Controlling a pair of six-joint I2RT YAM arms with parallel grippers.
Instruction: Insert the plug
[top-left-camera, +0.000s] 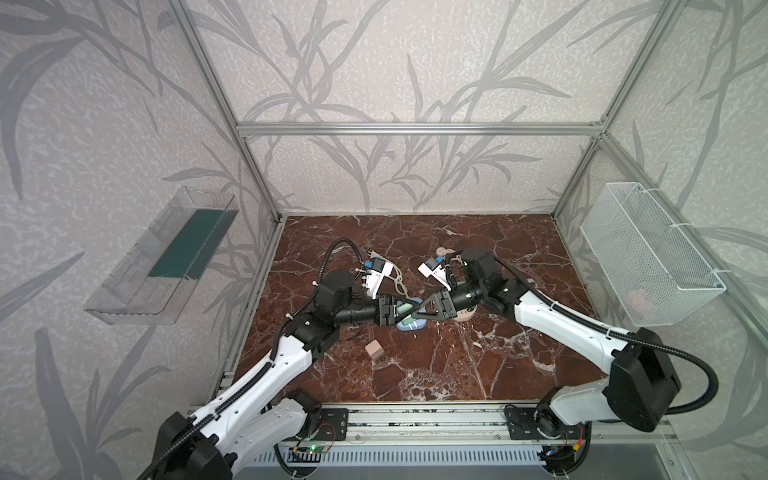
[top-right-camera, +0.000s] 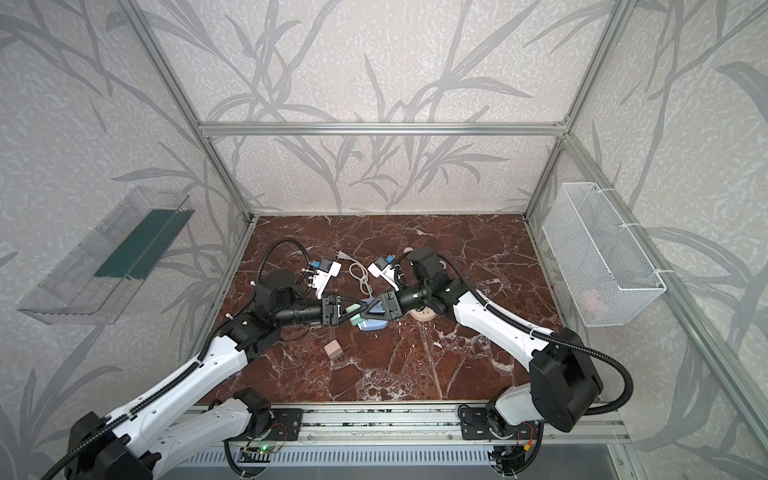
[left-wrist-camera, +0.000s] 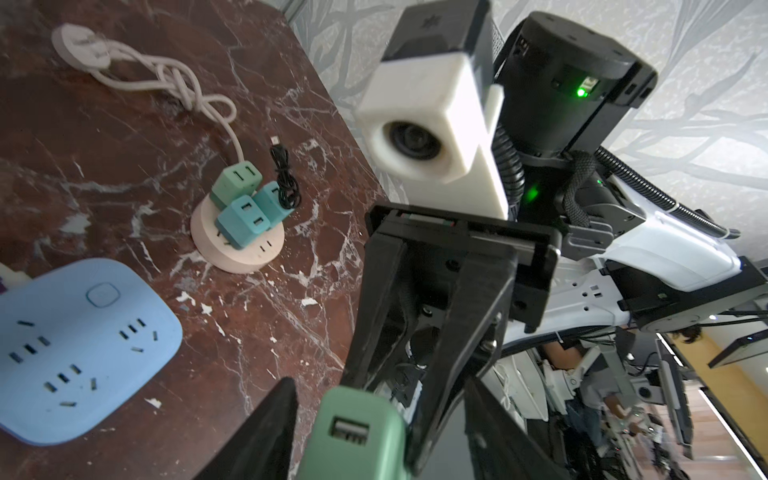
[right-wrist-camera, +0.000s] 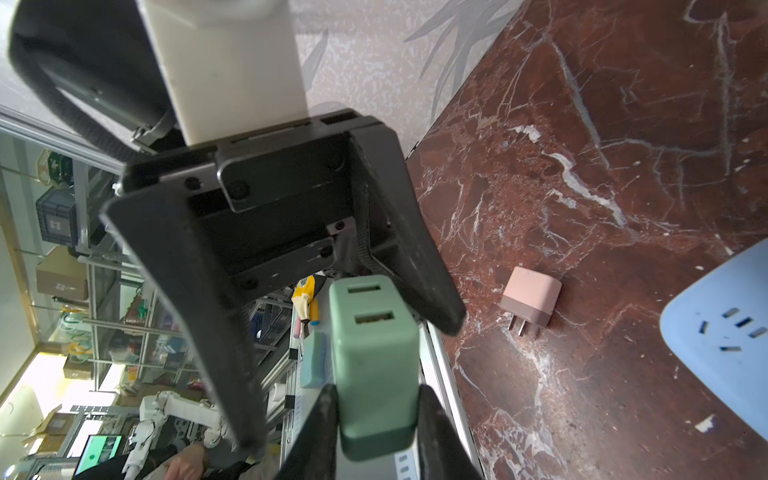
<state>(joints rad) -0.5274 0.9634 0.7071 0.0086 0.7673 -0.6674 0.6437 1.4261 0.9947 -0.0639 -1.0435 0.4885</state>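
A green plug with two USB ports hangs in the air between both grippers, above the blue power strip. My right gripper is shut on its darker end, both fingers pressed on its sides. My left gripper stands open around the plug's other end, with a gap between one finger and the plug. In both top views the grippers meet tip to tip at mid table, left gripper and right gripper. The plug's prongs are hidden.
The blue power strip shows several free sockets. A round beige socket carries teal plugs, with a black cable and a knotted white cord beside it. A pink plug lies nearer the front. A wire basket hangs right, a clear tray left.
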